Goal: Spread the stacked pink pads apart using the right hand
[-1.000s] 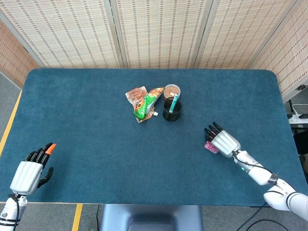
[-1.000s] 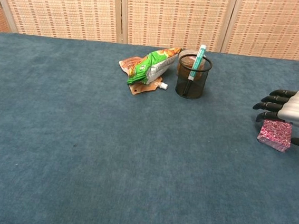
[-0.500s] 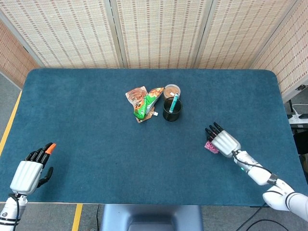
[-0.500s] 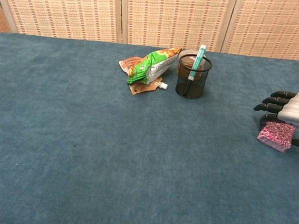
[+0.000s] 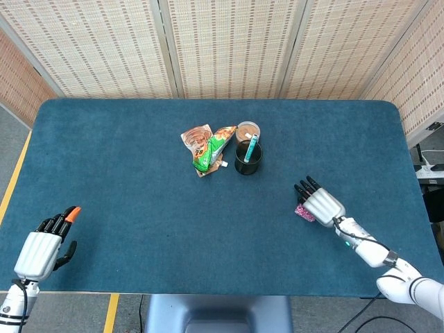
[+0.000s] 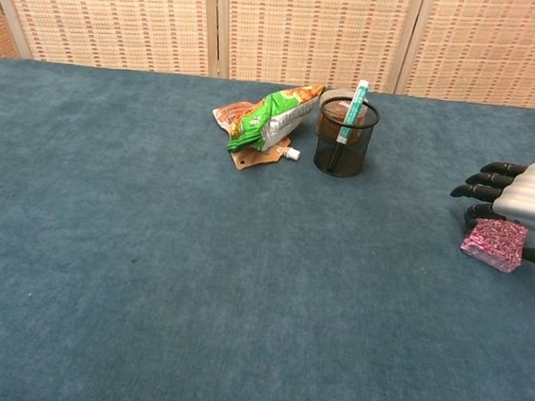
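1. My right hand [image 6: 523, 204] grasps the pink pads [image 6: 494, 244], fingers and thumb closed around them; it has barely shifted since a second ago.
2. The pads, still stacked, are in its grasp at the table's [image 5: 139, 159] right side.
3. My left hand [image 5: 45, 246] rests idle, fingers loosely curled, unchanged.

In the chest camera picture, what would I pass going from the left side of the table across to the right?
Orange and green snack pouches → dark mesh cup with a tube standing in it → stacked pink pads, with the robot's right hand closed around them at the right edge.
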Available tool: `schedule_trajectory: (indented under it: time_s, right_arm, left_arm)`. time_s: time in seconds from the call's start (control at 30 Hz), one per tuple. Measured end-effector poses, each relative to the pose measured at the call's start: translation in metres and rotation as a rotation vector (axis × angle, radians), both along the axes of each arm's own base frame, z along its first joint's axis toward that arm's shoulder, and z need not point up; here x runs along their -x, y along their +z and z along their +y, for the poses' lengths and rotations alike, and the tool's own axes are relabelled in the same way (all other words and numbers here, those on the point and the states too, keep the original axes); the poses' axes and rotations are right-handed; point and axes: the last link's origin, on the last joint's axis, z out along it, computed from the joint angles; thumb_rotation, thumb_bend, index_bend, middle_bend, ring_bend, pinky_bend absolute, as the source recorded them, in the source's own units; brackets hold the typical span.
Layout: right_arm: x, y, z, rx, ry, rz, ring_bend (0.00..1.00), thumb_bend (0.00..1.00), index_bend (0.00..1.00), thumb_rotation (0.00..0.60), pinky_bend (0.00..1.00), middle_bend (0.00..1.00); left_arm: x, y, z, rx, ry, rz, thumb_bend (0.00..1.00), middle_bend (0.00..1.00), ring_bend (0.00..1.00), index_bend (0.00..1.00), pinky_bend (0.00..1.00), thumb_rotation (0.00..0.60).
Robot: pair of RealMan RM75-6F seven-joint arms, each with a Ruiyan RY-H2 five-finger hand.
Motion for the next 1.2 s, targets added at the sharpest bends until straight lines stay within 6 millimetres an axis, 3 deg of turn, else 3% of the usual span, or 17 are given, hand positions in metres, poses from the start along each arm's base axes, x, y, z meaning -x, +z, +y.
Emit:
schedule_trajectory:
  time_s: [0.47,0.9,1.2]
  right_arm:
    - [-0.005,0.0,0.0,0.008,0.023,-0.01,0.0,0.3,0.53,0.6,0.02,0.09]
    - [-0.015,0.005,0.003,0.015,0.061,-0.004,0.0,0.3,0.56,0.6,0.02,0.09]
    - [-0.037,-0.002,0.004,-0.003,0.111,-0.025,0.0,0.3,0.56,0.6,0.02,0.09]
  left_arm:
    - [-0.001,0.0,0.0,-0.002,-0.003,-0.002,0.47,0.1,0.2,0.0,0.3,0.6]
    - [-0.002,0.001,-0.001,-0.002,-0.008,-0.007,0.47,0.1,0.2,0.0,0.31,0.6]
    - [-0.002,0.004,-0.002,-0.008,-0.01,-0.013,0.47,0.1,0.2,0.0,0.31,0.6]
